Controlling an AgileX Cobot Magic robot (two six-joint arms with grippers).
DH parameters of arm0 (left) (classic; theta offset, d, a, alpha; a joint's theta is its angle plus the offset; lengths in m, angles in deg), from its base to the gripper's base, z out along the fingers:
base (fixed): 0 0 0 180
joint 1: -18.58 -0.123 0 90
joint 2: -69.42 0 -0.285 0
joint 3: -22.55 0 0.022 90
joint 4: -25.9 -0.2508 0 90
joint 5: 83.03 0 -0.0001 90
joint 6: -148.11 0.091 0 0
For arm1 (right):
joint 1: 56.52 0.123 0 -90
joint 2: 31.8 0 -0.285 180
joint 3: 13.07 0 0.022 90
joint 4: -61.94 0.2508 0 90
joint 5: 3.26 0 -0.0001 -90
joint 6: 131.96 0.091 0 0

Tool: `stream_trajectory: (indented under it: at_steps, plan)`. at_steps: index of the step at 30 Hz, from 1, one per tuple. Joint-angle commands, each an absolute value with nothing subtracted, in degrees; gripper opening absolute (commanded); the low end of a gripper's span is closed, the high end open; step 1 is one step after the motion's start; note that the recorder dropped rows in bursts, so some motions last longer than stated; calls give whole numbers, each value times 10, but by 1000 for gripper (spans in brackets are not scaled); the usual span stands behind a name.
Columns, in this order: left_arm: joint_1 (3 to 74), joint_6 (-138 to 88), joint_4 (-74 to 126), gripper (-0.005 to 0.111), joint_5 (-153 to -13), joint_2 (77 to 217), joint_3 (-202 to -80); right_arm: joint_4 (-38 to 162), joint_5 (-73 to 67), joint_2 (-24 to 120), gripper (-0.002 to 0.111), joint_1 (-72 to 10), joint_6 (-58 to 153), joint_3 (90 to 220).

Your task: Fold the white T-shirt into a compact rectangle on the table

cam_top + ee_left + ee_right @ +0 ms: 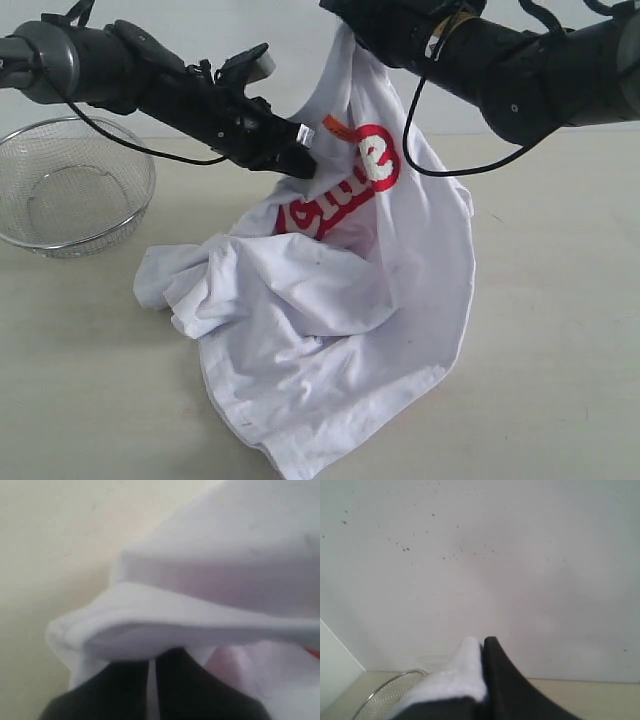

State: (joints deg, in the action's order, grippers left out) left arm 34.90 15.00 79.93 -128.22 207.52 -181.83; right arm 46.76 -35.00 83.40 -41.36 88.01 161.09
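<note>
The white T-shirt (330, 300) hangs half lifted. Its upper part is drawn up into a peak, and its lower part lies crumpled on the table (560, 350), well in from the far edge and about midway across the width that shows. One bunched sleeve or side spills out to the left on the tabletop, and the hem runs down toward the lower edge of the exterior view. The red-outlined lettering (370, 160) faces outward on the raised cloth, creased and only partly readable, with the small orange neck tag (335, 127) just above it.

The right gripper (350, 22) pinches the highest point of the shirt, well above the table. In the right wrist view its black fingers (495, 670) are pressed together, with a strip of white fabric caught between them.

The left gripper (300, 160) is lower and to the left, beside the neck tag. It is clamped on the collar area, and in the left wrist view a thick white fold bulges over its closed tips (170, 675).

A round wire-mesh basket (75, 185) stands near the far edge on the left, apart from the shirt.
</note>
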Motion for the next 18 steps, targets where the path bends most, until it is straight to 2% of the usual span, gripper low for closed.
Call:
stream_trajectory:
  at_steps: [1,6,18]
  plan:
    - [351,95,745,4,-1265,2112,-1862,436,-335,833,0,-417,886,1617]
    - [351,79,729,4,-1267,2145,-1908,431,-320,833,0,-417,884,1617]
    - [351,9,640,4,-1226,2165,-1955,402,-175,836,0,-417,821,1617]
